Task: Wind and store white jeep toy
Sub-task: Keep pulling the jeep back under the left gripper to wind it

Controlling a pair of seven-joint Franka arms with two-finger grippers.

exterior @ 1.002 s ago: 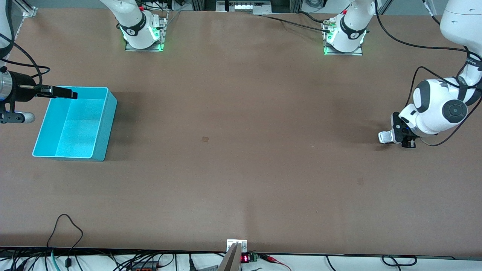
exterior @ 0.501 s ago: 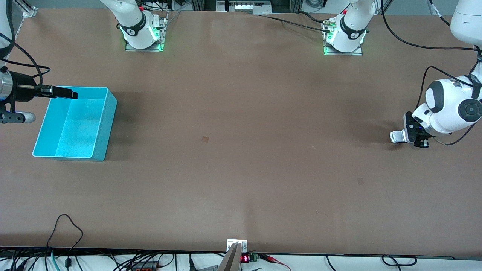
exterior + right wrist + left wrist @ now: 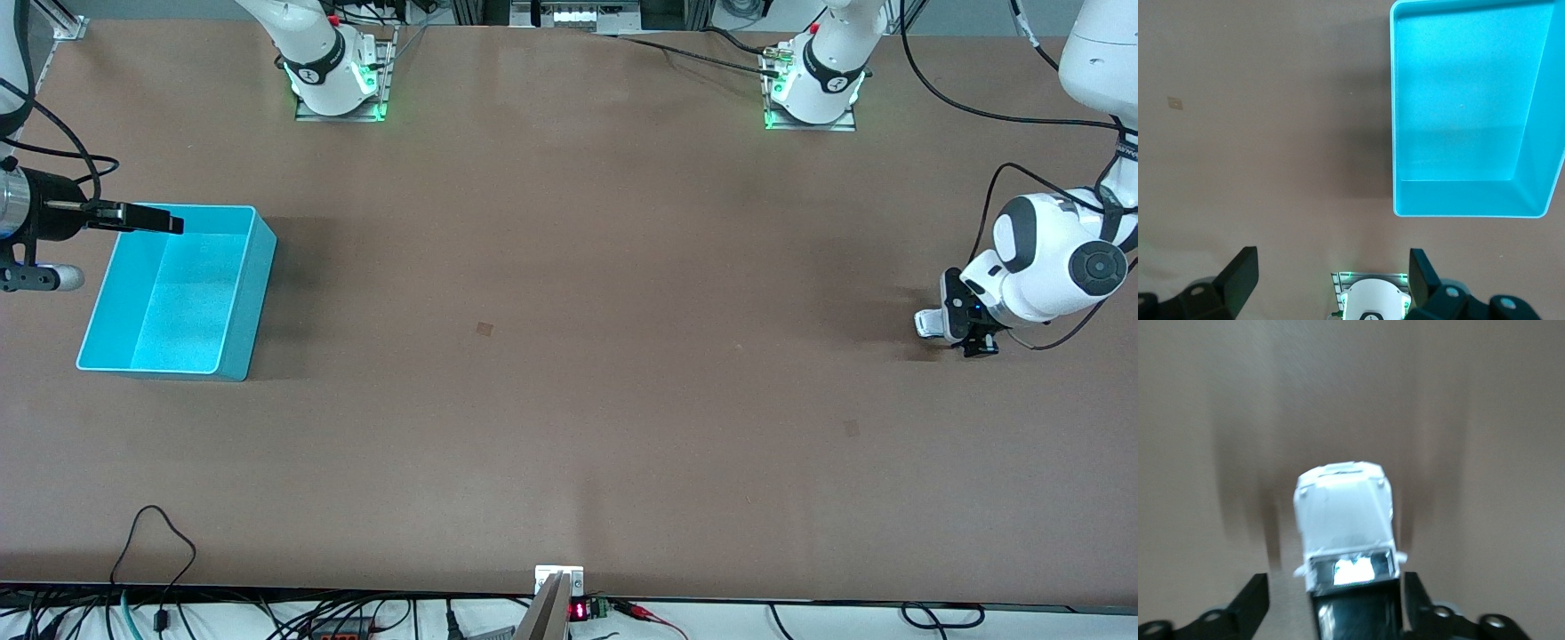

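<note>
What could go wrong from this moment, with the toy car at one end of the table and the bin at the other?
1. The left gripper stands open around the white jeep toy. If the toy is wound, it may roll off across the table.
2. The turquoise bin sits at the right arm's end, so a free-rolling toy could miss it.
3. The right gripper waits, open, over the bin's rim but is too high to block the toy.

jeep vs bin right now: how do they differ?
The white jeep toy is small, white with a dark rear; the turquoise bin is far larger and open-topped. The jeep sits at the left arm's end of the table, between the open left gripper's fingers; the bin sits at the right arm's end, the right gripper over its rim. Both rest on the table.
</note>
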